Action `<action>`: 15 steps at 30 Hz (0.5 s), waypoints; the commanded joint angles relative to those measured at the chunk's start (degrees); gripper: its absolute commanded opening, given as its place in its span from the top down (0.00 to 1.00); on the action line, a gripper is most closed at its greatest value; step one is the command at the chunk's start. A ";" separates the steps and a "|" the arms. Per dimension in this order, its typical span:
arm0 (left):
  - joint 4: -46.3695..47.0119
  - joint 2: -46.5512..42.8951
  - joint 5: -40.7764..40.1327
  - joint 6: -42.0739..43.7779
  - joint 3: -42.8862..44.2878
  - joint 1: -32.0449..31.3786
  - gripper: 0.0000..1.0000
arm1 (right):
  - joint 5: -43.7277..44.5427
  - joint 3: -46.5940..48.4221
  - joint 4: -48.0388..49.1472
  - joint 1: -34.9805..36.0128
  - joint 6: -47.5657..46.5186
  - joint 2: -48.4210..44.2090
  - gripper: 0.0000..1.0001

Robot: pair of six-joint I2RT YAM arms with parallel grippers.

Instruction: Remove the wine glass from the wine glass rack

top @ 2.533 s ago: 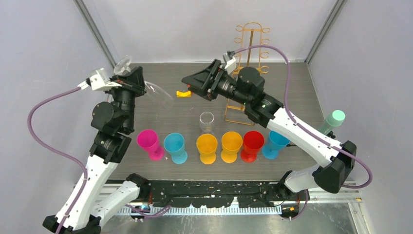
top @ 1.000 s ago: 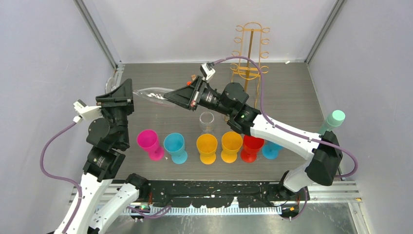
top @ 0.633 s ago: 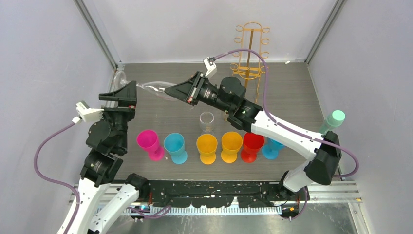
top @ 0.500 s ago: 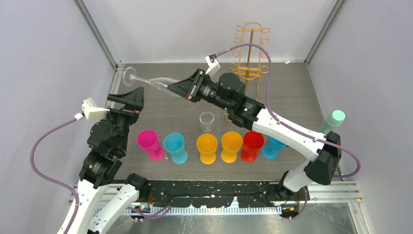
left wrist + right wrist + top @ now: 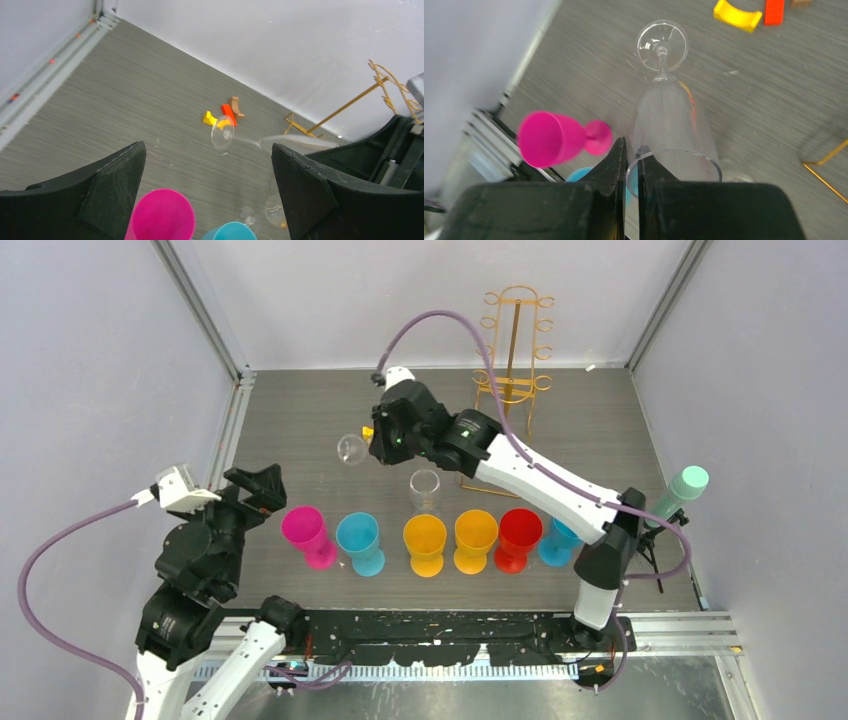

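Note:
The clear wine glass [image 5: 351,449] hangs on its side above the table, foot to the left, well away from the gold wire wine glass rack [image 5: 515,340] at the back. My right gripper [image 5: 385,443] is shut on it. In the right wrist view the fingers [image 5: 621,152] pinch the rim of the bowl [image 5: 674,120], one inside and one outside. My left gripper [image 5: 262,490] is open and holds nothing, near the front left. In its own view the glass [image 5: 222,134] floats ahead of the wide-open left gripper [image 5: 208,147], apart from it.
A row of coloured goblets stands at the front: pink [image 5: 305,532], cyan [image 5: 360,540], two orange [image 5: 425,540], red [image 5: 519,533], blue [image 5: 565,530]. Another clear glass [image 5: 425,490] stands upright behind them. Small yellow, red and brown blocks [image 5: 222,115] lie mid-table. A mint cup [image 5: 685,485] is at the right.
My left gripper let go of the glass, opened wide and drew back to the front left. The right arm took hold of the glass, then turned and lowered it.

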 commanded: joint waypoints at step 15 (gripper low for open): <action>-3.44 -1.96 -3.39 7.30 2.28 -0.03 0.00 | 2.44 25.57 -35.91 7.49 -16.54 17.98 1.00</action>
